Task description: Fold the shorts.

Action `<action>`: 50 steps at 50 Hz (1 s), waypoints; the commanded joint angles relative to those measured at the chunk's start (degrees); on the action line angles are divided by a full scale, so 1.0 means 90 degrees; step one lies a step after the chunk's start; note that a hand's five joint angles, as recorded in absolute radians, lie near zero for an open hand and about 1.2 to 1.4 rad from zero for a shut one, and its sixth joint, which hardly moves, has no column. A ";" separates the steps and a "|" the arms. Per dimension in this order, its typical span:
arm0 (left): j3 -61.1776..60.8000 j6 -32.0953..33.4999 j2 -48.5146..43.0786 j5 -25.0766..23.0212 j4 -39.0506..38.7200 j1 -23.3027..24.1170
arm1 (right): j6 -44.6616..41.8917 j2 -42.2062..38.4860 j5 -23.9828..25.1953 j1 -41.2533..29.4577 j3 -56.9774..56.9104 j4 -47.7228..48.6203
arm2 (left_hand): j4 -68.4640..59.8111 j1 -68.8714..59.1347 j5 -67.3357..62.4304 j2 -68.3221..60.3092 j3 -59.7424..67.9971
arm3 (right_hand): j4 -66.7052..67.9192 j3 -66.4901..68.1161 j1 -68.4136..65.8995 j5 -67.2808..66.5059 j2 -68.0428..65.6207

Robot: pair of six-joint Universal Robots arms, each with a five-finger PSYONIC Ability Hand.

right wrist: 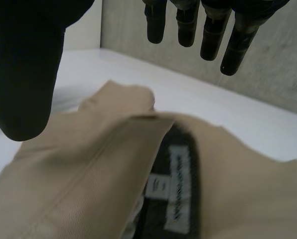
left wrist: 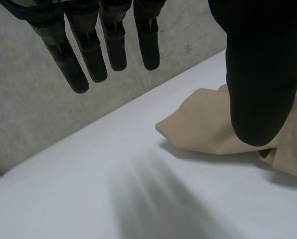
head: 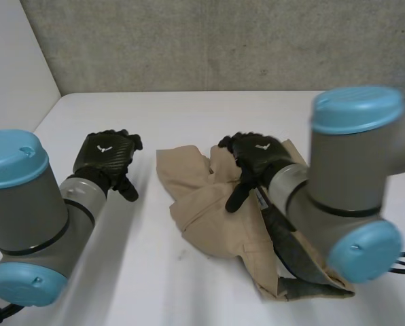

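Plainly, left hand (head: 107,156) and right hand (head: 257,155) splay empty (right perhaps grazing shorts (head: 209,212)).

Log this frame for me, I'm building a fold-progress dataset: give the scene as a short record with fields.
shorts: tan shorts, crumpled and unfolded, lying on the white table
waistband: turned open, dark inner band showing a white label
left hand: left hand open, fingers straight, over bare table beside the shorts, apart from them
right hand: right hand open, fingers straight, over the shorts, gripping nothing
fold state: not yet begun
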State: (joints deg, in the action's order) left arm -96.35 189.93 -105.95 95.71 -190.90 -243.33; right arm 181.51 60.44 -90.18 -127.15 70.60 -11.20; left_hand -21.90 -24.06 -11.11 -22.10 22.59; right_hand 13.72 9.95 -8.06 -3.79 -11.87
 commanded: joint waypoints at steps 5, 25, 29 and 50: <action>-0.0144 -0.0225 -0.0005 -0.0234 0.0010 -0.0405 | -0.1006 -0.1003 -0.0506 -0.0267 -0.0813 -0.0074 | -0.0085 0.0155 -0.0172 -0.0063 0.0008 | 0.7185 0.7603 -0.7814 -0.7177 -0.7390; -0.0027 -0.0303 -0.0493 -0.1025 -0.0137 -0.0210 | -0.2687 0.2355 -0.0761 -0.0638 -0.0072 0.0551 | 0.0981 0.1221 0.0893 0.1003 -0.1057 | 0.7365 0.7783 -0.7994 -0.7357 -0.7570; 0.0295 -0.0498 -0.0844 -0.1025 -0.0195 0.0005 | -0.2687 0.2785 -0.0790 -0.0735 0.0162 0.0531 | 0.0962 0.1202 0.0874 0.0984 -0.1039 | 0.7365 0.7783 -0.7994 -0.7357 -0.7570; 0.1556 -0.0752 -0.2077 0.0538 -0.0108 0.0465 | -0.2746 0.3782 -0.0800 -0.0628 0.1110 0.0316 | -0.1281 -0.1041 -0.1369 -0.1259 0.1204 | 0.7365 0.7783 -0.7994 -0.7357 -0.7570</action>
State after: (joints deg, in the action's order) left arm -80.34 183.69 -126.00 96.33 -193.09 -238.97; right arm 156.83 94.34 -97.39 -133.43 78.76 -7.85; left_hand -24.34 -25.21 -14.47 -24.33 24.19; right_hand 68.01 67.45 -56.33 -55.63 -67.43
